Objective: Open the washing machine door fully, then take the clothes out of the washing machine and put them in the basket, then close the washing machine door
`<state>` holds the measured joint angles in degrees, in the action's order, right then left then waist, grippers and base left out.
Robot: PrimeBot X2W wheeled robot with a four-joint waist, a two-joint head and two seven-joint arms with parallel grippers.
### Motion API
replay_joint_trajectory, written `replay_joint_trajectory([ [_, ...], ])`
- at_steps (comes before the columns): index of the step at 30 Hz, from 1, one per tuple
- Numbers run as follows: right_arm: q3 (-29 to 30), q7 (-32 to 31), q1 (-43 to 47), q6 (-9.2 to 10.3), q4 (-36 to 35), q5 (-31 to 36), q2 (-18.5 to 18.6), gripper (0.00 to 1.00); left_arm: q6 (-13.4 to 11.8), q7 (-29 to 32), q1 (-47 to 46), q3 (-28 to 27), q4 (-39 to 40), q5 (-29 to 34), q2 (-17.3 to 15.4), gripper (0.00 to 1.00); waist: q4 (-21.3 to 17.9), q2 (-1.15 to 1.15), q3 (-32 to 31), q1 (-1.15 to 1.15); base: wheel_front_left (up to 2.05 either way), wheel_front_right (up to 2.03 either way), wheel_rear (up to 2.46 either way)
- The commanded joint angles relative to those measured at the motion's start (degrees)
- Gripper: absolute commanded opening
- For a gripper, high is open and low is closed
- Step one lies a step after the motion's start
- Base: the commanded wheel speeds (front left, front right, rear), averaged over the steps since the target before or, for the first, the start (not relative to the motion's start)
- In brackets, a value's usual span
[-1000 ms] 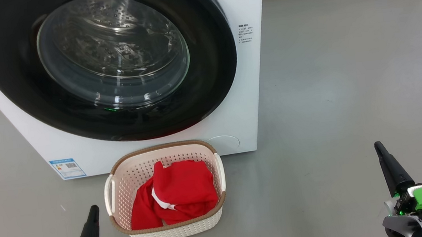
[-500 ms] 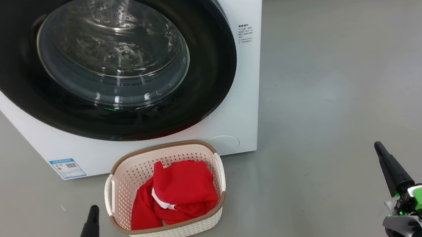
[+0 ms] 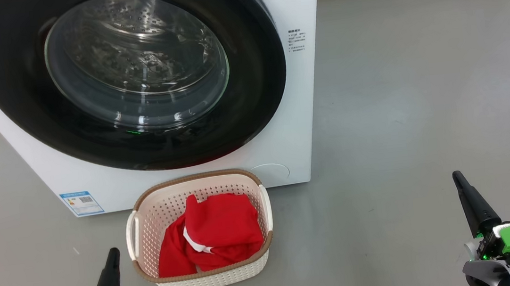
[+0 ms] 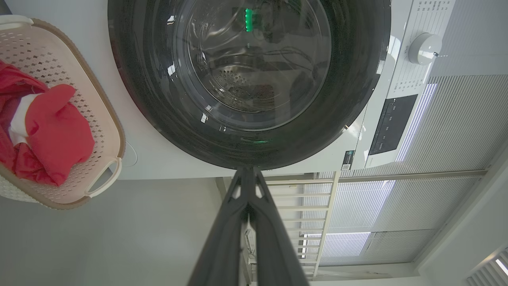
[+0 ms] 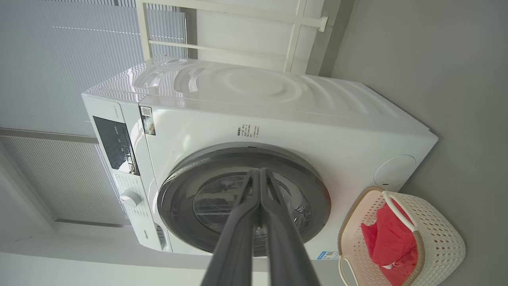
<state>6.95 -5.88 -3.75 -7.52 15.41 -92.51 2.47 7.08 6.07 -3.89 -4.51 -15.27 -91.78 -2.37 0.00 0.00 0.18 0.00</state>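
cream basket (image 3: 162, 208) lies lengthwise along the washing machine (image 3: 298, 110).

Nothing visibly differs in the head view from a second ago. The left end effector (image 3: 113, 255) and right end effector (image 3: 458, 178) show no shift, nor do the clothes (image 3: 221, 227), the basket (image 3: 194, 176) or the washing machine door (image 3: 252, 67).

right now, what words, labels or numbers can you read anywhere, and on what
Nothing reads clearly enough to quote.
Blue label, low on the washing machine front: print too small.
Printed block right of the washing machine door: too small.
Control panel markings: blurred.
Sticker beside the panel: too small.
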Motion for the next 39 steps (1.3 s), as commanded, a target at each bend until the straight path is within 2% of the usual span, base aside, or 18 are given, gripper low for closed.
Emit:
replay_joint_trajectory([
  [1,-0.8,-0.3,-2.4,0.03,-1.4,0.1,0.7,0.0,0.4,0.4,-2.3,-2.0,1.2,-0.4,-0.5,0.0,0.0,0.0,0.0,0.0,0.0,0.0,0.0],
  [39,-0.6,-0.5,-2.4,0.03,-1.4,0.2,0.6,0.0,0.4,0.4,-2.3,-2.0,1.2,-0.4,-0.5,0.0,0.0,0.0,0.0,0.0,0.0,0.0,0.0],
])
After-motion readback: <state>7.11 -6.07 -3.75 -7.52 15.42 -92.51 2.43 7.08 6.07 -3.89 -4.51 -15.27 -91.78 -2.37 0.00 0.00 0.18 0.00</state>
